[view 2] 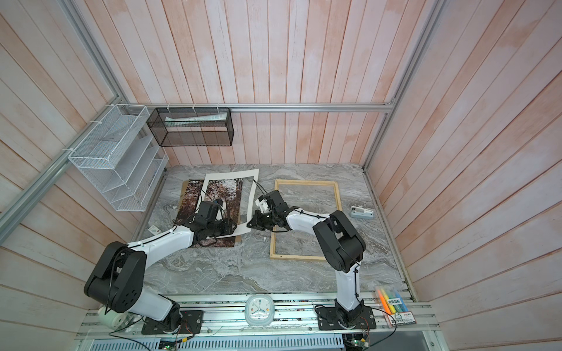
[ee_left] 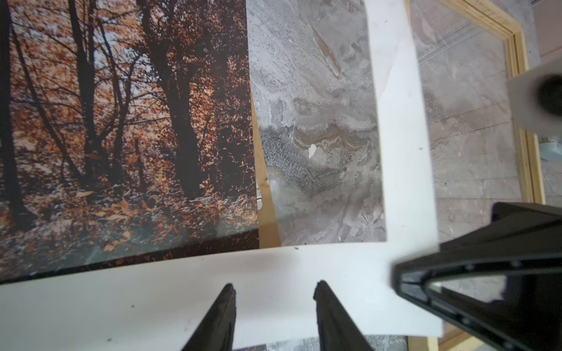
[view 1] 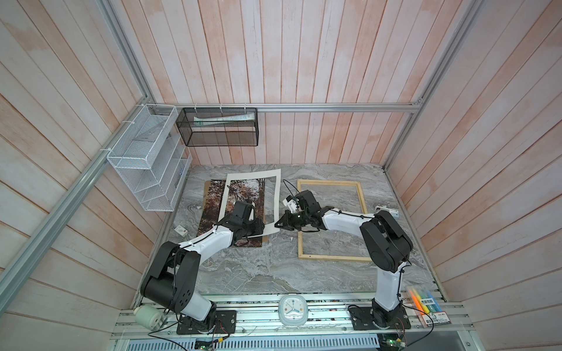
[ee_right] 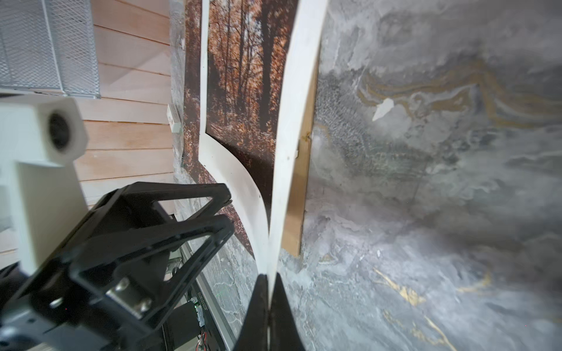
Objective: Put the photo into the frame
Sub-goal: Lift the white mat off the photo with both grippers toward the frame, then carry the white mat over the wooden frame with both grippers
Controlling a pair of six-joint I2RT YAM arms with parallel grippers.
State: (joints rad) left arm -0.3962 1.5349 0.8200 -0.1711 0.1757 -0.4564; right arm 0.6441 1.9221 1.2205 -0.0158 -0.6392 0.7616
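The right tool is clamped tight on the near corner of the white mat, pinching the thin card between its fingertips and holding that corner up off the counter. The left tool stands partly open with nothing between its fingers, poised above the mat's near strip.

The mat hangs from one corner and bows visibly. Pulled further from that single pinch, it may crease at the corner or slip out of the grip. Its far end seems to rest on the photo, which lies flat on the brown backing board at the left of the counter, partly under the mat's window. If the mat is dragged rather than lifted, that resting edge may rub the print and push it askew or off the board. The left tool's open fingers are close enough to the raised strip to catch it as it moves.

The frame lies well apart to the right, with only counter showing inside it. A mat swung that way could knock it out of place.
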